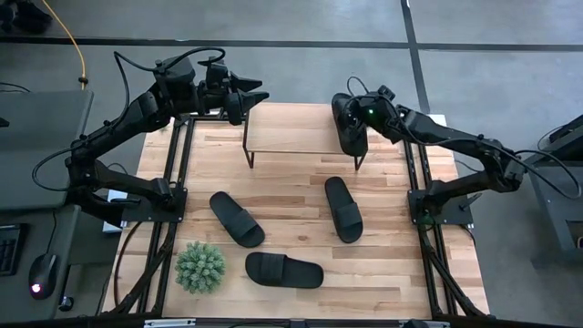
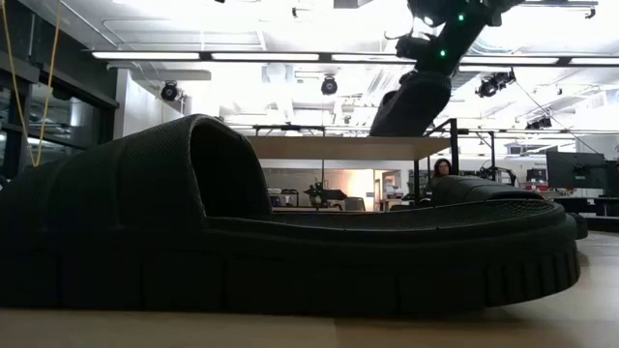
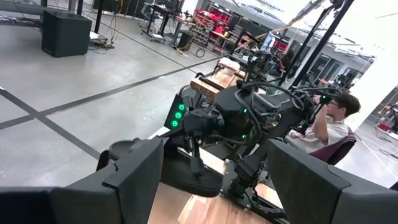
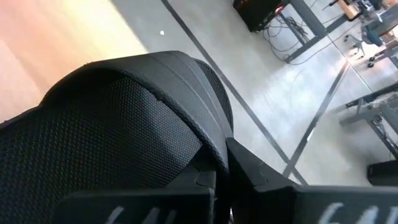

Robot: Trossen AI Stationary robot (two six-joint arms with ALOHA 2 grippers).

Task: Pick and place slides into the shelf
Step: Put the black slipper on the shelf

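R pincer (image 1: 350,128) pinching a slide (image 1: 347,123) by its strap, over shelf's (image 1: 291,132) right end, long axis front to back; L pincer (image 1: 248,98) spread, idle by left end.

grey concrete floor (image 1: 273,18) with dark lines, ceiling strip lights (image 2: 290,56), seated person (image 3: 333,121).

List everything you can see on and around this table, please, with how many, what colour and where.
slides: four, black; three lie on the table, one held at the shelf's right end
shelf: one, light wood top, black legs, at the table's far edge
plant: one, green, near left corner
table: one, light wood
person: one, seated beyond the table
left pincer: open, empty, left of the shelf
right pincer: shut on the fourth slide
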